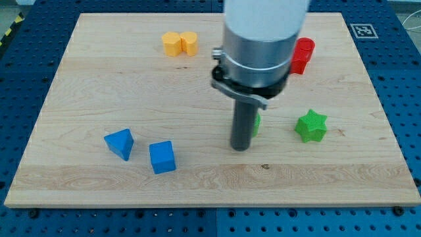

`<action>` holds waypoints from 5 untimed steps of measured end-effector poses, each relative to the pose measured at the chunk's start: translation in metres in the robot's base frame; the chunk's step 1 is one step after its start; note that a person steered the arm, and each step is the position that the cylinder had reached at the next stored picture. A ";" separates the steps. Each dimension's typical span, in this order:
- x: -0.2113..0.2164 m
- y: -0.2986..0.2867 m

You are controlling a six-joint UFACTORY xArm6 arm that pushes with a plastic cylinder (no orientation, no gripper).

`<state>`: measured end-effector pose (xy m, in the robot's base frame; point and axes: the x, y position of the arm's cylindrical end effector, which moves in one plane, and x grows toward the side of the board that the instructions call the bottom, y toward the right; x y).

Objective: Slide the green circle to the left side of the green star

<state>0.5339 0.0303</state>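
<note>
Largely done: green circle, mostly hidden behind the tip, lies at nine o'clock of the green star. No fingers; rod only. Remaining: perhaps a closing nudge.

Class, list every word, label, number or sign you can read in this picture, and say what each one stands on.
No readable words, brands or numbers anywhere.
One sign only: a black-and-white square marker at the wooden board's top right corner; it is a pattern, not text.
The blocks and the arm carry no visible lettering.
</note>
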 end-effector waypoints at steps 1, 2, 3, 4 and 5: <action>-0.013 -0.025; -0.046 -0.022; -0.049 0.016; -0.044 0.044; -0.039 0.030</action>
<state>0.4946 0.0604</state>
